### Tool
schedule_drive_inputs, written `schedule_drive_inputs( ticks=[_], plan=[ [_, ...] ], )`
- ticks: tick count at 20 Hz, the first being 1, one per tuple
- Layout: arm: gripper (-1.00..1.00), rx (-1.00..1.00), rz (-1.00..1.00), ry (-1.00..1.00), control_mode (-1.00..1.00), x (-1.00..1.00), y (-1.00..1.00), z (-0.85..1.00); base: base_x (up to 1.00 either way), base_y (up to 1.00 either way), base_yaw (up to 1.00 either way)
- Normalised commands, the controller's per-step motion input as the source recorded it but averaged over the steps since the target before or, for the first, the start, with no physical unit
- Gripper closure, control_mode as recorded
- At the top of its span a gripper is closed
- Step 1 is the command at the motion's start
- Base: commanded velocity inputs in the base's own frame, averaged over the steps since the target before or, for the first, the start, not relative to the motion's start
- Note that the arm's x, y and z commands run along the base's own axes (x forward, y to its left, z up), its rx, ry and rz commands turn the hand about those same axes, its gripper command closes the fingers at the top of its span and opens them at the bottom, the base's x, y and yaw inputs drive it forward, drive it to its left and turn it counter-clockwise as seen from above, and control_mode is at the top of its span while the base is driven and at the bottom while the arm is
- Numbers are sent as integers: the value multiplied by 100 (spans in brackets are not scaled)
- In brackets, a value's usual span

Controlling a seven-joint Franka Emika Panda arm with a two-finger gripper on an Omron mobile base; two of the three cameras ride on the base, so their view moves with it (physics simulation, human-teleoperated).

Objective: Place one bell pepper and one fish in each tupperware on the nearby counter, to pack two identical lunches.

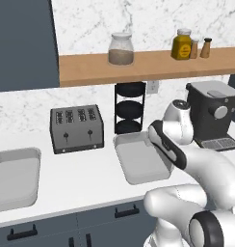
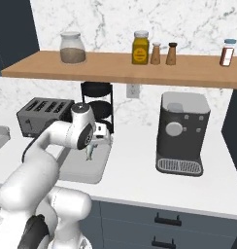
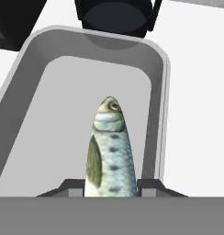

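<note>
One fish [image 3: 110, 149] hangs pinched between the robot's two fingers [image 3: 109, 188], which sit closed narrowly on its body, head pointing away from the hand. From the right base view the same fish [image 2: 91, 151] dangles head-down just over the near tray [image 2: 86, 168], not touching its floor. There are two trays on the white table [image 1: 85, 188]: the one under the hand [image 1: 138, 161], and a second one [image 1: 13, 178] well apart from it toward nine o'clock, at the table's left end. Neither shows anything lying in it. Looking along the hand, the tray's rim [image 3: 162, 114] frames the fish all round, and a black tiered stand [image 3: 116, 16] sits just beyond the tray at twelve o'clock. One dark four-slot toaster [image 1: 77, 128] stands between the two trays, set further back toward the wall. One dark coffee machine [image 2: 181, 133] stands at three o'clock of the near tray. On the wooden shelf [image 2: 120, 68] above I count one glass jar [image 2: 73, 47], one yellow jar [image 2: 140, 47], two small shakers [image 2: 163, 53] and one red-filled bottle [image 2: 227, 52].
</note>
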Motion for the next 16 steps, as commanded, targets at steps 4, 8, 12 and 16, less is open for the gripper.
schedule_drive_inputs(
  ticks=[4,8,12,16],
  plan=[
    [100,4,0,0,-100,97,22,-32,0,0,0],
    [100,-6,0,12,-100,57,14,1,0,0,0],
    [100,-1,0,7,-100,0,0,-1,0,0,0],
    [100,0,-3,6,-100,0,-7,-35,0,0,0]
  ],
)
